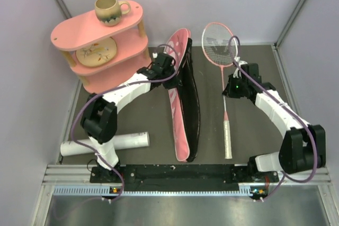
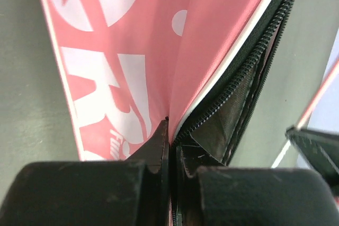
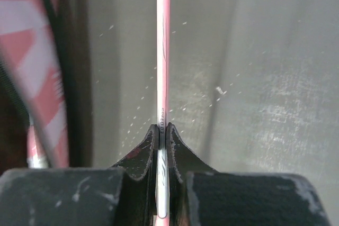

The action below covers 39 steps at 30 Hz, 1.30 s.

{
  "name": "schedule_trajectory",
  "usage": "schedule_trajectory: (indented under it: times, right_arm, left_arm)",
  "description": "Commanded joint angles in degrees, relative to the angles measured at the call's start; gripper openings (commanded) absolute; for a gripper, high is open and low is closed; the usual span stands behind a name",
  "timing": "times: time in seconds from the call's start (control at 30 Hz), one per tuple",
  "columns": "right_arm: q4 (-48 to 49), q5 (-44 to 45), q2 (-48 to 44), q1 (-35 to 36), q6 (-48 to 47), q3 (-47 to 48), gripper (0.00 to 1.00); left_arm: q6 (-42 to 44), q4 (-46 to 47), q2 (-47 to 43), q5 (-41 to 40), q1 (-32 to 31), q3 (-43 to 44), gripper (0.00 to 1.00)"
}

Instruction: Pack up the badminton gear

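Observation:
The pink bag [image 1: 179, 104] lettered SPORT lies lengthwise mid-table, its flap raised and its black inside showing. My left gripper [image 1: 170, 61] is shut on the flap's zipper edge near the bag's middle; in the left wrist view [image 2: 170, 130] the pink cloth [image 2: 132, 51] is pinched between the fingers. One pink racket [image 1: 219, 43] lies right of the bag, head far, white handle near. My right gripper [image 1: 232, 86] is shut on its thin shaft [image 3: 162, 51]. The white tube [image 1: 106, 144] lies at the near left. I see no second racket and no shuttlecocks.
A pink two-tier shelf [image 1: 130, 22] stands at the far left with a brown mug [image 1: 111, 10] on top and a patterned dish [image 1: 95, 53] on its lower tier. Pale lavender walls close in the table on three sides. The bag's edge [image 3: 42, 78] runs left of the right gripper.

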Motion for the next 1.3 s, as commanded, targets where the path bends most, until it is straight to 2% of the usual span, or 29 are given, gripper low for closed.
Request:
schedule_trajectory:
  times: [0.0,0.2,0.33,0.5,0.73,1.27]
  right_arm:
    - [-2.0,6.8,-6.9,5.9,-2.0,0.5,0.0]
    - [-7.4,19.0,-8.8,13.3,-1.5,1.1,0.0]
    - [-10.0,25.3,-7.0,18.2,-0.8,1.9,0.0]
    - [-12.2,33.7,-3.2,24.7,-1.2,3.3,0.0]
    - [-13.9,38.8,-0.8,29.7,-0.7,3.1,0.0]
    - [-16.5,40.8,2.2,42.8,2.8,2.2,0.0]
  left_arm:
    - [-2.8,0.0,5.8,-3.7,-0.7,6.7,0.0]
    - [-0.6,0.2,12.1,-2.3,0.3,13.9,0.0]
    - [3.1,-2.0,13.9,-2.3,0.8,18.3,0.0]
    - [6.7,-3.0,14.0,-3.0,2.7,19.6,0.0]
    - [9.2,-3.9,14.1,-0.8,4.9,20.3,0.0]
    - [11.3,-4.7,12.0,0.7,4.7,22.5,0.0]
